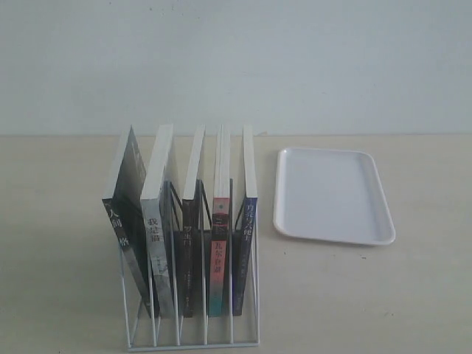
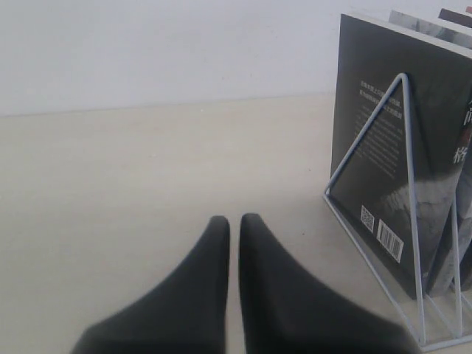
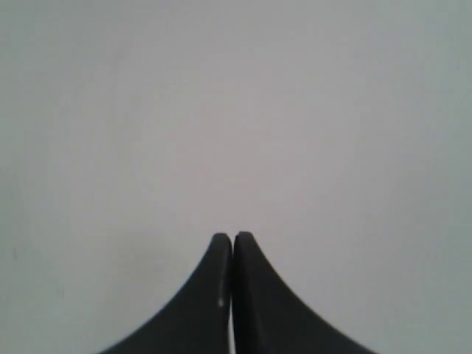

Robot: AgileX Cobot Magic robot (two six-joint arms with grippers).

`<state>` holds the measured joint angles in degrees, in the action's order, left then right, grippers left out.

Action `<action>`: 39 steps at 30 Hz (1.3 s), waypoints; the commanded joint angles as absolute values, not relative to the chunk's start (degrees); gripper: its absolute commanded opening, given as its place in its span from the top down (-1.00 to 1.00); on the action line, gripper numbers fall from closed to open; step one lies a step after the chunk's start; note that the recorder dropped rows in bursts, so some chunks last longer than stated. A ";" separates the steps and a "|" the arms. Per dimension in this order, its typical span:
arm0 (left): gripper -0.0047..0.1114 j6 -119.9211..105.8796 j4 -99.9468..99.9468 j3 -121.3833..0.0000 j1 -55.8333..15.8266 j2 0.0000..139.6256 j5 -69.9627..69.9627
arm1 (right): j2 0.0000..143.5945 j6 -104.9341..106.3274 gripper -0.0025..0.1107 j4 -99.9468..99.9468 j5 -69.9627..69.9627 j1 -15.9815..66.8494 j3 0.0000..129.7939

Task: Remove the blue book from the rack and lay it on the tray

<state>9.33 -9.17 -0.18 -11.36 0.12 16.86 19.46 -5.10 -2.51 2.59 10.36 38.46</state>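
Observation:
The blue book (image 1: 245, 243) stands upright in the rightmost slot of the white wire rack (image 1: 193, 341), showing a dark blue spine with white characters. The white tray (image 1: 332, 193) lies flat on the table just right of the rack, with nothing on it. Neither arm shows in the exterior view. In the left wrist view my left gripper (image 2: 234, 221) is shut with nothing in it, low over the table beside the rack's (image 2: 409, 214) outermost divider. My right gripper (image 3: 233, 238) is shut and holds nothing, seen against a plain pale surface.
Several other books fill the rack: a dark grey-black one (image 1: 129, 221) at the far left, a grey-spined one (image 1: 158, 236), a dark one (image 1: 188, 243) and a red-and-teal-spined one (image 1: 217, 251) next to the blue book. A pale wall rises behind the beige table (image 1: 59, 258).

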 commanded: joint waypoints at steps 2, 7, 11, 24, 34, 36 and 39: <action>0.85 9.11 -9.01 0.00 -11.19 0.00 16.80 | 33.85 -5.49 0.96 -2.33 23.04 10.23 43.78; 0.85 9.11 -9.01 0.00 -11.19 0.00 16.80 | 36.13 -5.82 0.96 -6.93 28.61 10.33 44.62; 0.85 9.11 -9.01 0.00 -11.19 0.00 16.80 | 41.70 7.26 0.96 -17.66 41.52 10.33 50.05; 0.85 9.11 -9.01 0.00 -11.19 0.00 16.80 | 56.98 1.77 0.96 -20.37 47.74 38.81 61.50; 0.85 9.11 -9.01 0.00 -11.19 0.00 16.80 | 76.95 -18.87 0.96 4.41 53.28 58.25 80.49; 0.85 9.11 -9.01 0.00 -11.19 0.00 16.80 | 80.52 -23.53 0.96 10.57 54.72 59.78 83.71; 0.85 9.11 -9.01 0.00 -11.19 0.00 16.80 | 84.70 -24.14 0.96 12.59 54.63 60.11 87.59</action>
<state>9.33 -9.17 -0.18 -11.36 0.12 16.86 81.12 -21.99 8.69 54.04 59.60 84.21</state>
